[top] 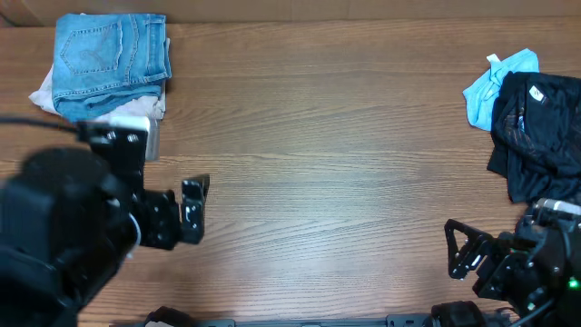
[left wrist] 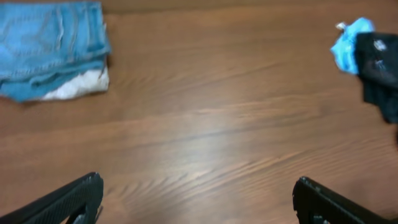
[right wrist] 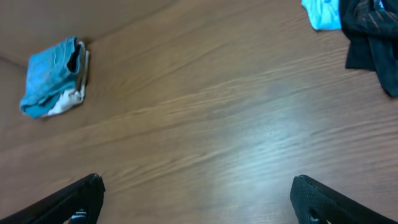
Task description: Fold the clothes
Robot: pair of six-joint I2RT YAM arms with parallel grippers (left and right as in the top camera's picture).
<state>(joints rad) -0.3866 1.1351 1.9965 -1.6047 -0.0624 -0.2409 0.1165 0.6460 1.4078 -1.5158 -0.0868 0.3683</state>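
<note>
Two folded layers of light-blue denim make up the jeans [top: 109, 56], a compact, roughly square stack at 10 o'clock on the table [top: 345, 154] in the overhead view. A stitched back pocket faces up and paler faded patches show across the weave. The stack's right edge is straight; its lower edge is looser and shows the layer ends. The jeans lie on a cream-beige garment [top: 41, 95], which protrudes at the stack's lower left and lower right corners.

The table surface is brown wood-grain laminate, smooth, with grain lines running 9 to 3 o'clock.

At 3 o'clock lies a crumpled heap of black garments [top: 540, 132] with an irregular outline and a matte, faintly ribbed surface. A small bright-blue cloth [top: 495, 86] touches its 10 o'clock side.

The left gripper [top: 193, 211] stands at 8 o'clock, its black fingers spread wide apart with nothing between them. The right gripper [top: 458, 250] stands at 4 o'clock, likewise spread wide and holding nothing. Both wrist views show only bare wood between the fingertips.

A broad band of open tabletop separates the two heaps and extends from 12 o'clock down to the grippers. The left gripper is near the jeans; the right gripper is just below the black heap.
</note>
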